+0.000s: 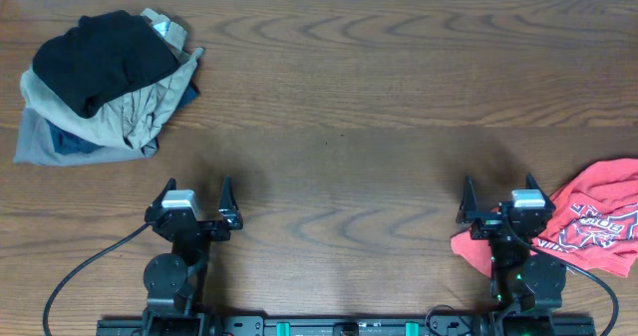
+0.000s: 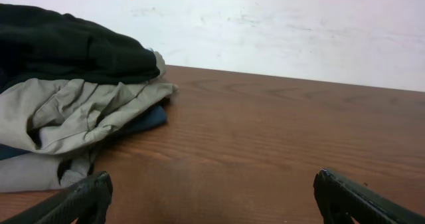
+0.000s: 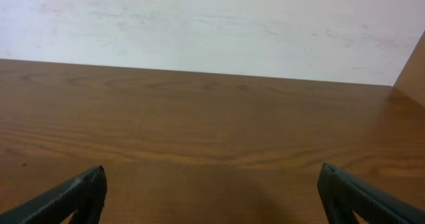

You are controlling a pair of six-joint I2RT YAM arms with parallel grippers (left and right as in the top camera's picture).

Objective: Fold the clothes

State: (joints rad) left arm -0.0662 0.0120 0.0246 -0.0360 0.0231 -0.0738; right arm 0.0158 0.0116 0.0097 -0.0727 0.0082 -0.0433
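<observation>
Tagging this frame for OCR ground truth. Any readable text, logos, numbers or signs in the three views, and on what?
red-orange T-shirt: white and dark chest print, but crumpled and too small to read; no letters can be quoted.
pile of black, khaki, grey and blue clothes: no text or label seen.
Nothing else in the overhead or wrist views carries readable text.
</observation>
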